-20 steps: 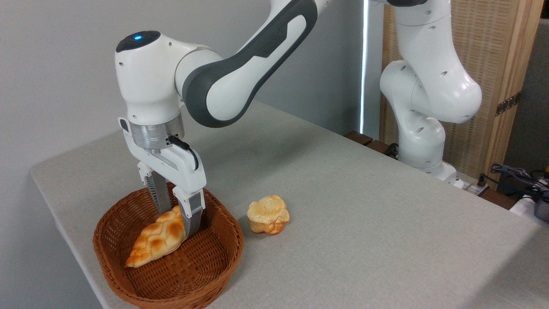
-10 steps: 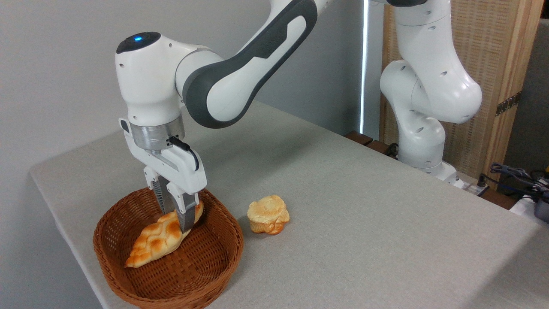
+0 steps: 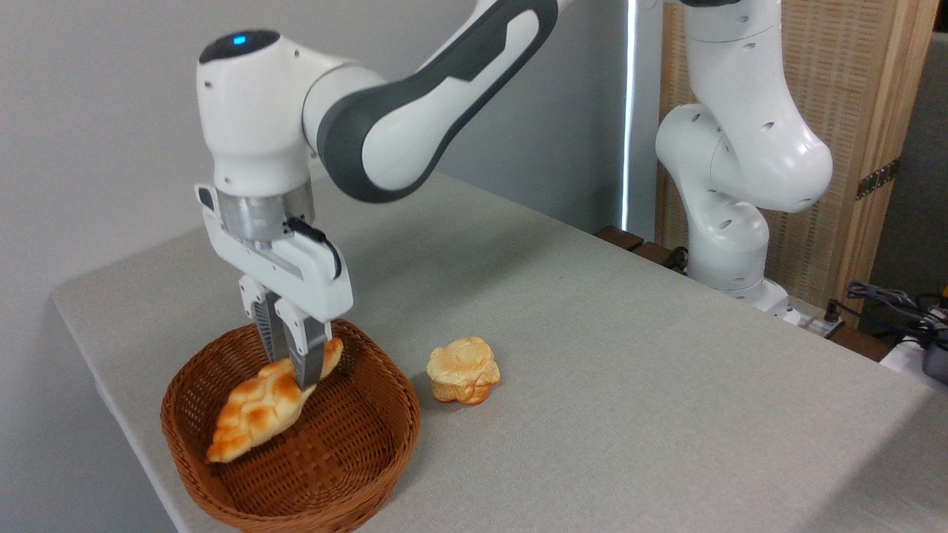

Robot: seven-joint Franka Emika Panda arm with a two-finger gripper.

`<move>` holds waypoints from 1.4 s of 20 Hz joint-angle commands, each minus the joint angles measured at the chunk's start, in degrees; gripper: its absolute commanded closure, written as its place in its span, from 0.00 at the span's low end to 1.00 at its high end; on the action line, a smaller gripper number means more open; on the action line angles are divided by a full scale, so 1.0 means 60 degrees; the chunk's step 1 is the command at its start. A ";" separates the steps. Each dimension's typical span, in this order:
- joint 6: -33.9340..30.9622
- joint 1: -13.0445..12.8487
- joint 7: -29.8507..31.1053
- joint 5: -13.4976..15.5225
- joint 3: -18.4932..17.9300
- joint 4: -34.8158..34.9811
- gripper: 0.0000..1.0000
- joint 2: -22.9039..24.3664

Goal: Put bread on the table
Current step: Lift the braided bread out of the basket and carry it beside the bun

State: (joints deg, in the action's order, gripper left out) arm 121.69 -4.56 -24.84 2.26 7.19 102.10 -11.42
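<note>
- I see the bread [image 3: 255, 407]: a long braided loaf with pointed ends, pale golden with orange-brown toasted patches.
- Pose: tilted, far-right end raised, near-left tip pointing down; pinched near its upper end between closed fingers. I cannot tell whether the low tip touches anything beneath it.
- The table [image 3: 592, 355]: large rectangular top under plain light grey cloth, flat. The loaf sits over its near-left corner area, not on the cloth.

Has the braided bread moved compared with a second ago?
Yes. The bread, clamped in the hand, has lifted and shifted slightly left against the basket rim; its lower tip hangs inside.
</note>
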 commanded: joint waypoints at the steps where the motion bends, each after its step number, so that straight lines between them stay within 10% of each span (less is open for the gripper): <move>1: -0.1088 -0.0031 -0.0181 0.0239 -0.0304 -0.0492 0.72 0.0409; 16: -0.4166 -0.0133 -0.3770 0.0693 -0.0363 0.2917 0.68 0.4993; 21: -0.4095 -0.0646 -0.3742 0.0678 -0.0363 0.3418 0.60 0.4776; 28: -0.3641 -0.0807 -0.3624 0.0693 -0.0348 0.3433 0.23 0.4160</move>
State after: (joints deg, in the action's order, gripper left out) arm 98.35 -8.47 -46.61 5.44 5.96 122.57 14.50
